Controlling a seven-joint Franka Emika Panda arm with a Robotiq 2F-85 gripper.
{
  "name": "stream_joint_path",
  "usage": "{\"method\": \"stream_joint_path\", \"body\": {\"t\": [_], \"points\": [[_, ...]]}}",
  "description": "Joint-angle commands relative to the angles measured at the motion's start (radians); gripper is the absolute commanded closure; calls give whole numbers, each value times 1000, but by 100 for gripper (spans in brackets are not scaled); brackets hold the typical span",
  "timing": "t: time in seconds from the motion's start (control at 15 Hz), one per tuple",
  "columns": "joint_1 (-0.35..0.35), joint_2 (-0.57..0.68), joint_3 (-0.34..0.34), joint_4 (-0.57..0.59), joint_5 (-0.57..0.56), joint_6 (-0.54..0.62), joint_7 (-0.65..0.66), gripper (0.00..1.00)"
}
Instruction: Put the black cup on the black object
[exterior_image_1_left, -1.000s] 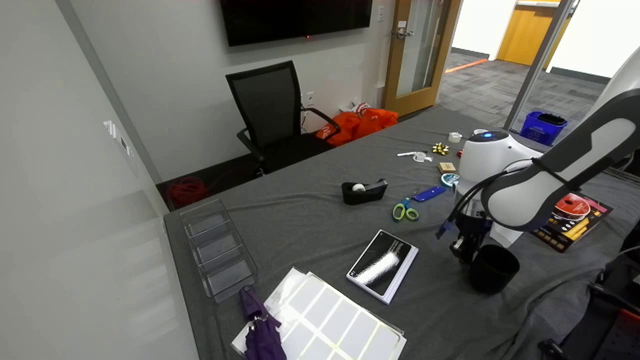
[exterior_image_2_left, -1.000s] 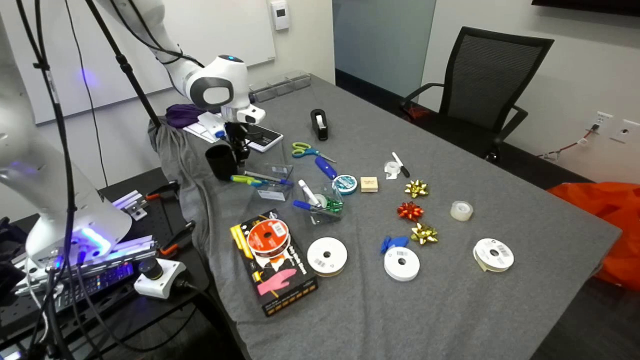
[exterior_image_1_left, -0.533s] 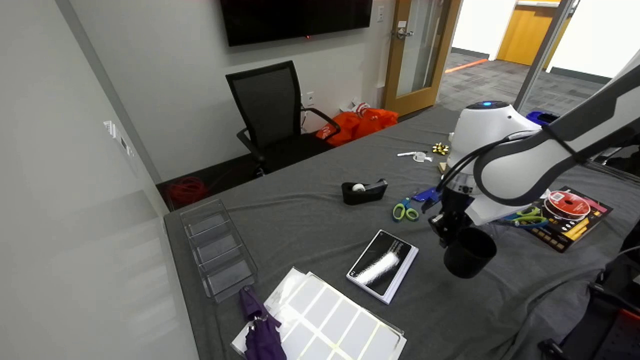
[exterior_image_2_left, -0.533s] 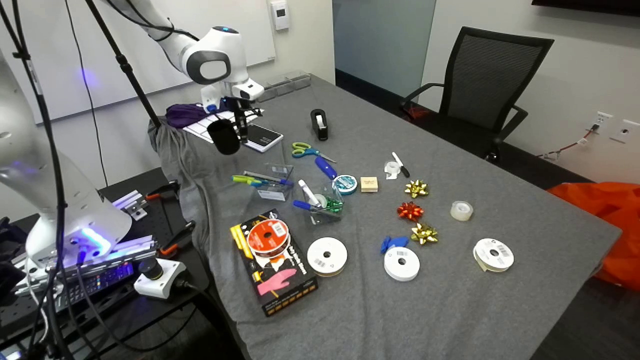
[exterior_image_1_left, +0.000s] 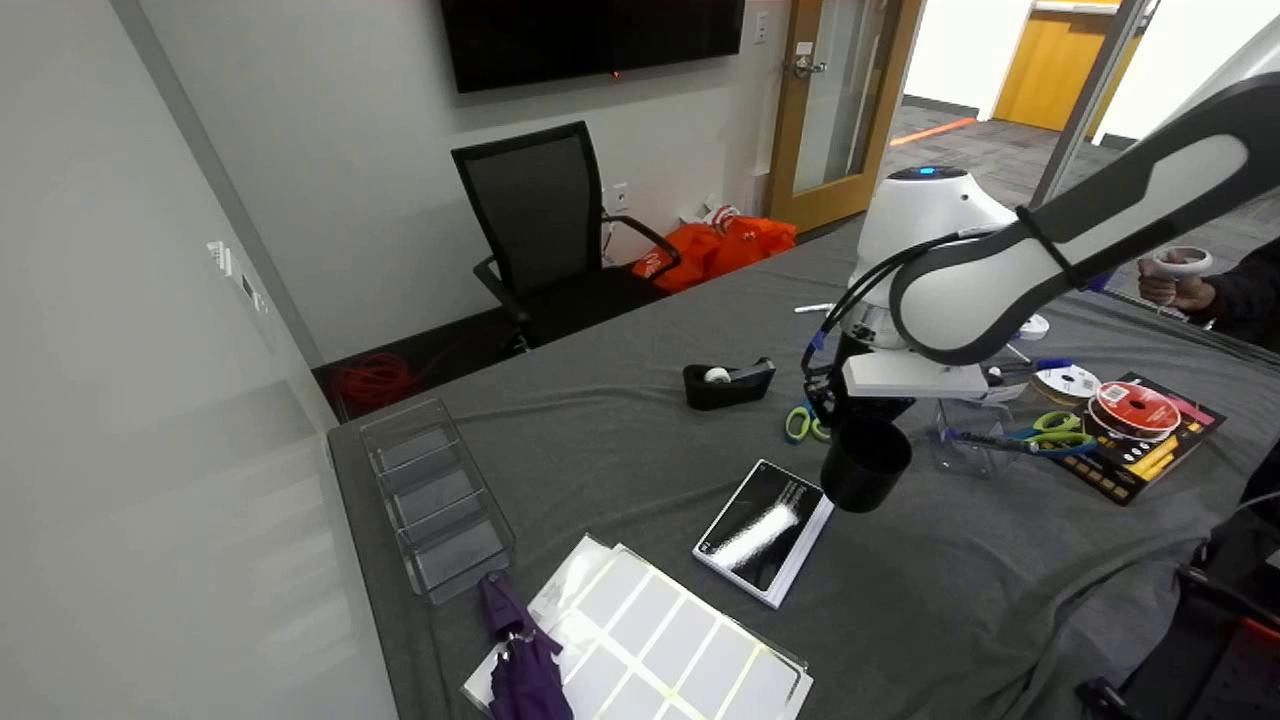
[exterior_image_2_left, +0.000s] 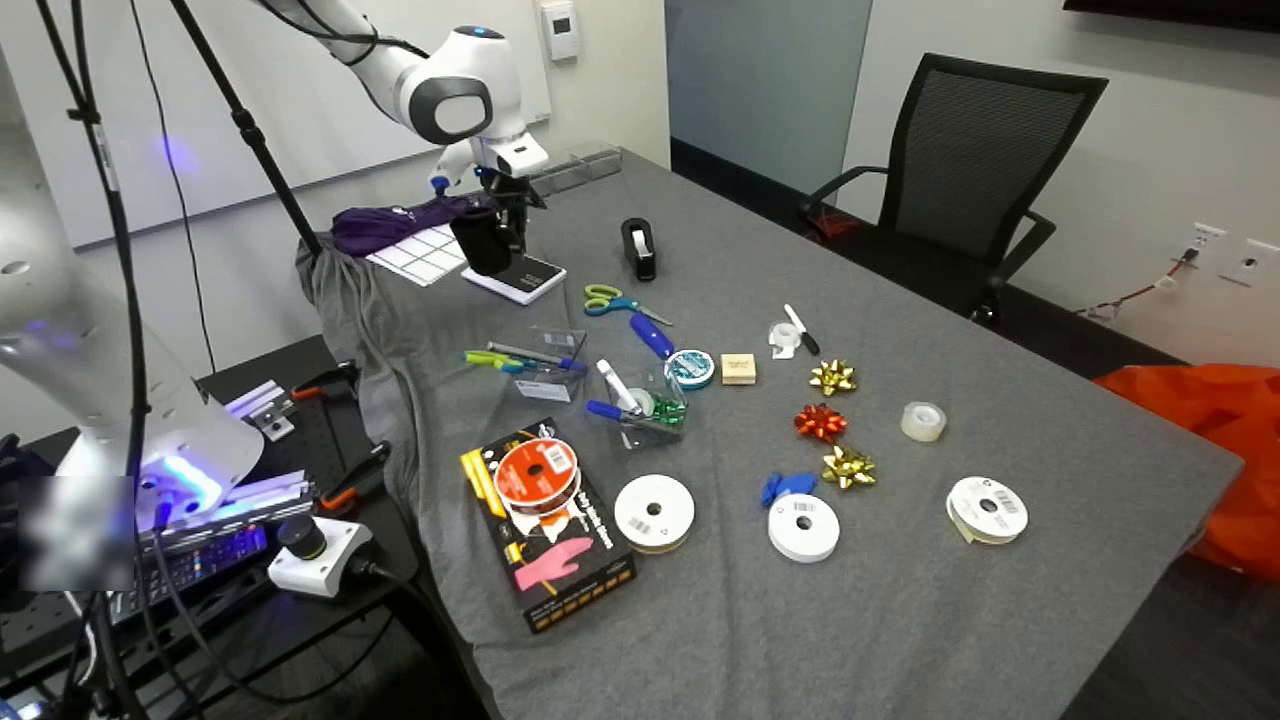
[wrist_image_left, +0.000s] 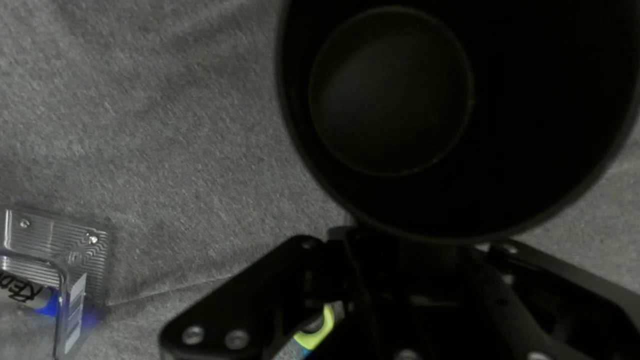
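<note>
Wrist view: the black cup (wrist_image_left: 390, 95) fills the upper right, mouth towards the camera, its lower rim at the tips of the tool (wrist_image_left: 410, 245). The tool is pinching the black cup at its side; which part it grips is too dark to make out. Both exterior views show the black cup held up off the table (exterior_image_2_left: 900, 620), mouth upward. From each of them it hides a little of the black object (exterior_image_1_left: 765, 528), a flat slab with a glossy face lying on the table; how high the black cup hangs cannot be told. White label sheets (exterior_image_1_left: 660, 650) lie just beside one end of the black object, with a purple umbrella (exterior_image_1_left: 525, 665) partly on them. A tape dispenser (exterior_image_1_left: 728, 390) sits near on another side, and in an exterior view the scissors (exterior_image_1_left: 789, 425) lie partly hidden behind the tool. A clear holder (exterior_image_2_left: 545, 388) with a pen (exterior_image_2_left: 540, 355) across it sits near too; well apart from the black object, a box (exterior_image_2_left: 555, 560) carries a red ribbon spool (exterior_image_2_left: 525, 482).
</note>
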Motion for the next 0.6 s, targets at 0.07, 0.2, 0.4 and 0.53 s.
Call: {"method": "stream_joint_path", "body": {"t": [0.07, 0.2, 0.4, 0.53], "points": [[-9, 124, -5, 136, 104, -59, 102, 95], [-22, 155, 11, 163, 174, -50, 112, 95], [-21, 188, 19, 189, 250, -31, 127, 95], [-13, 202, 17, 200, 278, -23, 151, 95]]}}
